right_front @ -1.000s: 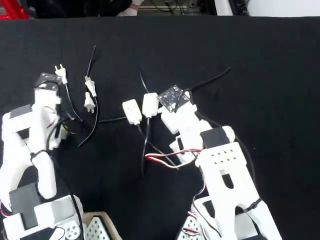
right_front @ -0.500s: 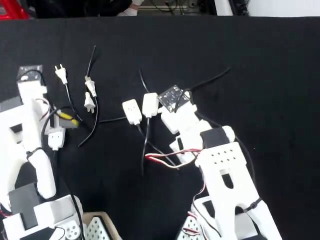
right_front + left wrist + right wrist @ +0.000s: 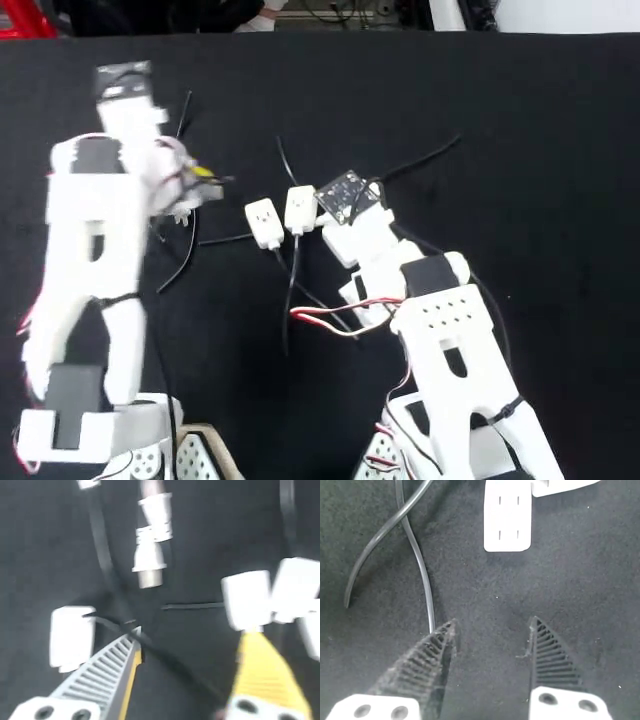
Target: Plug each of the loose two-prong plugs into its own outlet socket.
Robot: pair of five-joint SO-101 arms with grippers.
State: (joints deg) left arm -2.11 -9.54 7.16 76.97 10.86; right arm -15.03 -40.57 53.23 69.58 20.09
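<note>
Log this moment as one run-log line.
left gripper: jaws open, empty, over black cable | right gripper: jaws open, empty, short of socket | socket: slots empty | plug: loose on table

Left arm [image 3: 95, 215]: I've swung it away from the near left edge of the worktop [image 3: 520, 120], farther out and in toward the middle.
Left pincer [image 3: 192, 635]: it's now over a black cord [image 3: 165, 655], beside a white plug [image 3: 149, 555] and close to the sockets [image 3: 246, 600].
High view: the arm now covers the spot where that plug lay in the open.
</note>
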